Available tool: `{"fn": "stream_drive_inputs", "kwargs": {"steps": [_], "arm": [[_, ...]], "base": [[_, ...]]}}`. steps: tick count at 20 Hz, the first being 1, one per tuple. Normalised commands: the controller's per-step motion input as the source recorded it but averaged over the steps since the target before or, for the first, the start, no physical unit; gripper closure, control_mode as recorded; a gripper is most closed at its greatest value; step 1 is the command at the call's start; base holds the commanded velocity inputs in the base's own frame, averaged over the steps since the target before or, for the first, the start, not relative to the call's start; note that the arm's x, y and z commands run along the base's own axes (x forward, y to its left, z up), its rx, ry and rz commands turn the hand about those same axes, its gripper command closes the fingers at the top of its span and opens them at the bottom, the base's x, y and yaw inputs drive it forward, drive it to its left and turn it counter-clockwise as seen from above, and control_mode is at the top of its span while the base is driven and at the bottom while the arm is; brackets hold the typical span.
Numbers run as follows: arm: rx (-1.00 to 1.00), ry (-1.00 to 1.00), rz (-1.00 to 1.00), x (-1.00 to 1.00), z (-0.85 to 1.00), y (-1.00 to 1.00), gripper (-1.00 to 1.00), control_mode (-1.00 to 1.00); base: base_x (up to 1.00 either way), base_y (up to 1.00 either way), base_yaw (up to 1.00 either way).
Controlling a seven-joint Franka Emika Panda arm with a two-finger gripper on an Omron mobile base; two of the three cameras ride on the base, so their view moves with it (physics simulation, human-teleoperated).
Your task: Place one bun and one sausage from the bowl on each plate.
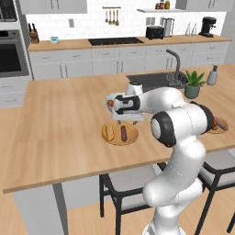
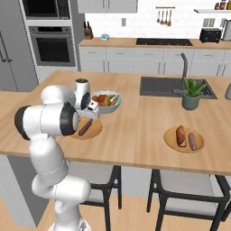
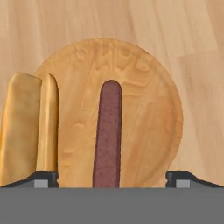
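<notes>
We see the gripper (image 3: 112,179) spread wide, nothing between the fingers (image 3: 43,178); one tip sits at each lower corner of the hand view, with the sausage (image 3: 107,135) lying free in the gap between them. It hangs just above the near plate (image 1: 120,133), pointing straight down.

Directly under it: a round wooden plate (image 3: 144,109) on the wooden island top (image 1: 59,119). The sausage lies flat along the plate's middle. The bun (image 3: 28,127), split lengthways, lies beside it at the plate's edge. Bun and sausage are close, not touching.

In the left base view we see the same pair, bun (image 1: 109,132) left of sausage (image 1: 123,133), below the gripper (image 1: 124,122).

From the right base view, the near plate (image 2: 92,130) is partly hidden by the arm; its sausage (image 2: 85,129) shows. Just behind it is a pale grey bowl of fruit (image 2: 107,101).

Well apart along the island, the second plate (image 2: 183,139) carries another bun (image 2: 181,135) and another sausage (image 2: 192,141), side by side.

Further out: sink (image 2: 164,85) with tap (image 2: 183,67), a potted plant (image 2: 192,94) at the sink's corner. We can't pick out the black bowl.
</notes>
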Motion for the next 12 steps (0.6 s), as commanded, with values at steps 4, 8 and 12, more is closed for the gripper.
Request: {"fn": "stream_drive_inputs", "kwargs": {"steps": [4, 8, 12], "arm": [[0.0, -0.22, 0.0, -1.0, 0.87, -0.51, -1.0, -1.0], [0.0, -0.33, 0.0, -1.0, 0.71, -0.58, -1.0, -1.0], [0.0, -0.29, 0.0, -1.0, 0.86, -0.32, -1.0, -1.0]], "base": [[0.0, 0.0, 0.0], [0.0, 0.0, 0.0], [0.0, 0.0, 0.0]]}}
